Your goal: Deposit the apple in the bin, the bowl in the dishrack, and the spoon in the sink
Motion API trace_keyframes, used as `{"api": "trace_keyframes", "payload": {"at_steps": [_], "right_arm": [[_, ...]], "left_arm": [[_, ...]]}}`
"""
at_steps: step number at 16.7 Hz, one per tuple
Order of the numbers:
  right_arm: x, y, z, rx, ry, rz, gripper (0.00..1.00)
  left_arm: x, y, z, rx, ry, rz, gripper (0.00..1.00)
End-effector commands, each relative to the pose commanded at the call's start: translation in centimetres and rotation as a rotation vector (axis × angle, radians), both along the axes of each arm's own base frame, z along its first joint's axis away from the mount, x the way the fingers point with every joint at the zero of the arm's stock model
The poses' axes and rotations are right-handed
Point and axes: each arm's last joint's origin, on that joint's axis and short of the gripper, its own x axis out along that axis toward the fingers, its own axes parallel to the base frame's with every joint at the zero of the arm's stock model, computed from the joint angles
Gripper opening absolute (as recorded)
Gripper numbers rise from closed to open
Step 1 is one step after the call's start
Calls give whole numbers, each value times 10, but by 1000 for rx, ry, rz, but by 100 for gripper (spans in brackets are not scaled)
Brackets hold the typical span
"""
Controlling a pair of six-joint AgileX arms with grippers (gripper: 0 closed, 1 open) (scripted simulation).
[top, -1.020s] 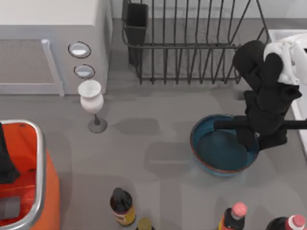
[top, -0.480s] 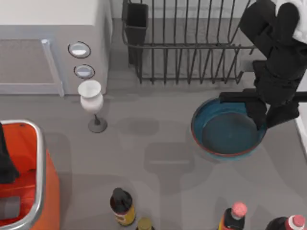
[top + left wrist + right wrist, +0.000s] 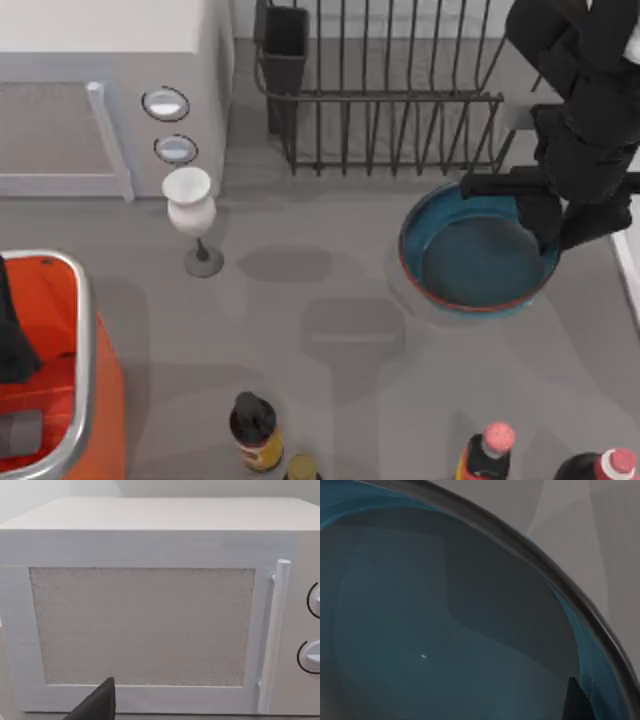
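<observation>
The bowl (image 3: 478, 255) hangs tilted just in front of the dishrack (image 3: 390, 90), at the desk's right side, its right rim pinched by the right tool (image 3: 548, 228); the left arm sits parked over the bin (image 3: 60, 370)

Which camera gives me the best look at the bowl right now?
The top view: the whole bowl shows beside the dishrack, with the right tool at its rim. The right wrist view shows its inside close up.
</observation>
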Motion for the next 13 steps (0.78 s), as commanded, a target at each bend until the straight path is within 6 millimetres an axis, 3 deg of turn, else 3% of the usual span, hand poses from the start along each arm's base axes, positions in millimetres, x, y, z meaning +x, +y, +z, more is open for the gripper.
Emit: {"api": "trace_keyframes", "payload": {"at_steps": [3,7,13], "right_arm": [[-3,19,12,-30,-153,83,0],[-17,60,43,-91,-525,224,0],[-73,119,121,-91,-1202,224,0]], "left_arm": [[0,0,0,0,0,0,100],[0,0,0,0,0,0,100],[0,0,0,0,0,0,100]]}}
